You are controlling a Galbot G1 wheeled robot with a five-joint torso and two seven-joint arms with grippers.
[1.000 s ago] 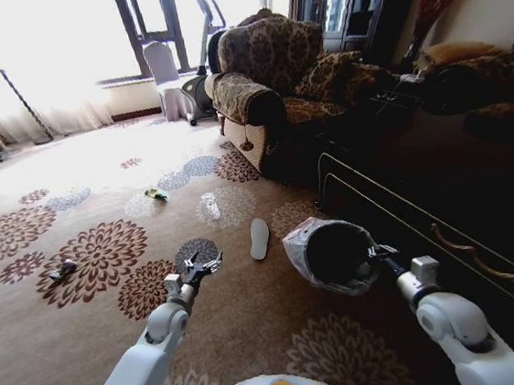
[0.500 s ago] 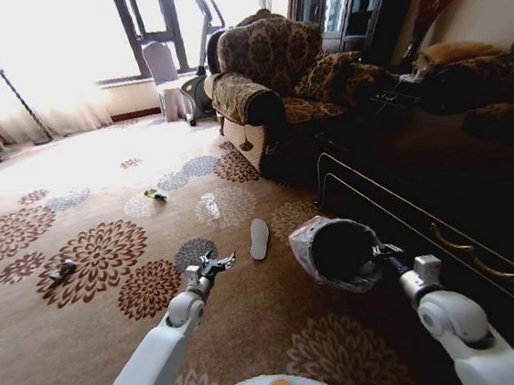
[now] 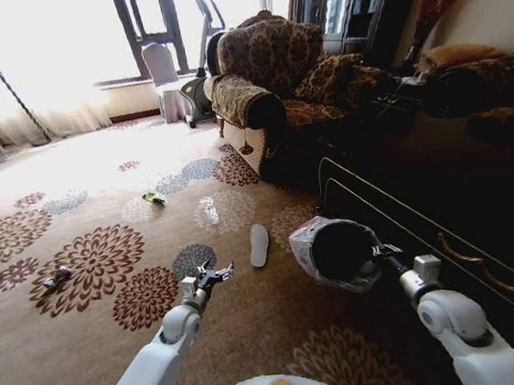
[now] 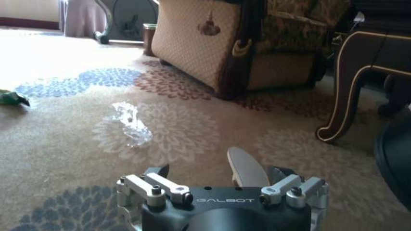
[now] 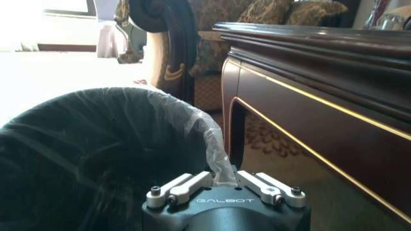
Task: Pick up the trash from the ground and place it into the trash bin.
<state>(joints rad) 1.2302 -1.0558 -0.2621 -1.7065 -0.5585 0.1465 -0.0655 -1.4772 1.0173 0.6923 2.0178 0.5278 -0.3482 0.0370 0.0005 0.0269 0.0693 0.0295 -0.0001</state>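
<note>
A clear plastic wrapper lies on a pale carpet flower, also seen from the left wrist as the clear wrapper. A green wrapper lies farther off to the left, and it shows again as the wrapper. A small dark piece of trash rests on a flower at far left. My left gripper hovers low over the carpet, short of the clear wrapper, open and empty. My right gripper is shut on the rim of the trash bin, holding it tilted; the bag-lined bin sits just ahead of that gripper.
A white flat shoe sole lies between the left gripper and the bin. A patterned armchair stands beyond the clear wrapper. A dark wooden cabinet with gold trim runs along the right. Open carpet stretches to the left.
The left gripper has moved slightly to the right, toward the shoe sole. The bin in the right gripper is at about the same height. The whole view has shifted slightly.
</note>
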